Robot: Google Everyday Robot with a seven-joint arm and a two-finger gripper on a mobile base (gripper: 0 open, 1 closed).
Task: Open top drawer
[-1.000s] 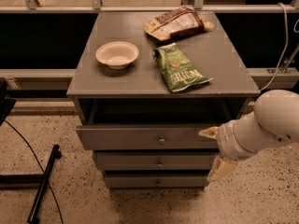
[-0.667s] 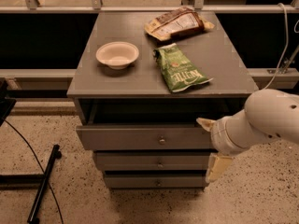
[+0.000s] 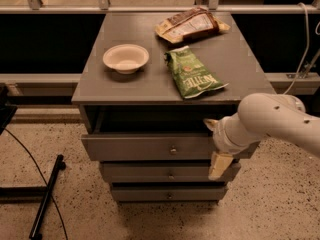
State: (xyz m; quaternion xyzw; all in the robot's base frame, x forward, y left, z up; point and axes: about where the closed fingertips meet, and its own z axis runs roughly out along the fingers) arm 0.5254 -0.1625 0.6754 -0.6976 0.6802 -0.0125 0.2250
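Covering top drawer right end: pincer; bowl, green bag, brown bag

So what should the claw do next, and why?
Probably pull the top drawer a little further out: it is only partly open, and the claw sits at the right end of its front panel.

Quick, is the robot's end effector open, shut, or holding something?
End effector: open, fingers spread across the top drawer front near its right end; whether they touch it cannot be told.
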